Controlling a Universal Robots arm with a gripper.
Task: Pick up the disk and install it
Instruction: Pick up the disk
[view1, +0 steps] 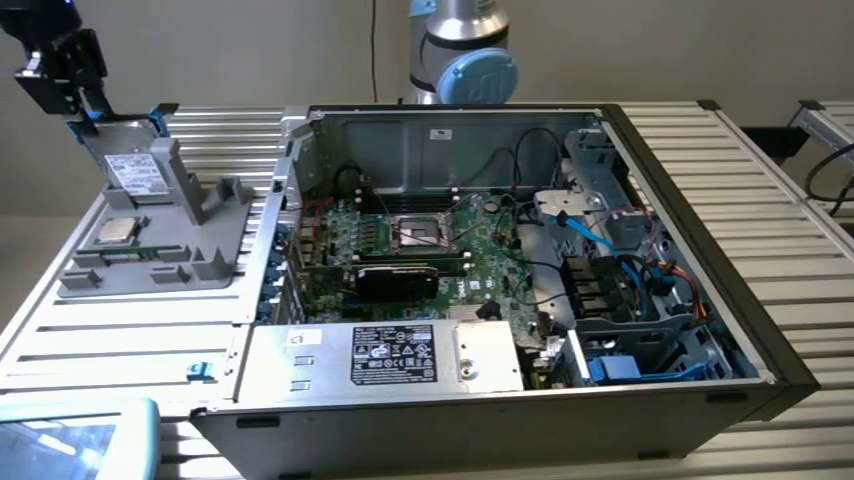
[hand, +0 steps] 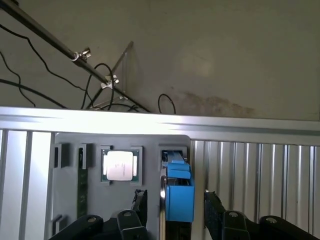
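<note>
A grey holder (view1: 147, 255) sits on the slatted metal tabletop (view1: 120, 335), just beside an open computer case (view1: 694, 240) on the exterior view's right. The case holds a motherboard (view1: 427, 240), cables and a silver box (view1: 400, 355) with a black label. A plain beige wall (view1: 240, 50) stands behind. The holder carries a processor chip (view1: 114, 230) and the disk (view1: 134, 175), propped on edge. The claw (view1: 91, 105) hovers at the disk's upper end, its fingers (hand: 212, 212) apart on either side of the blue carrier without touching it.
</note>
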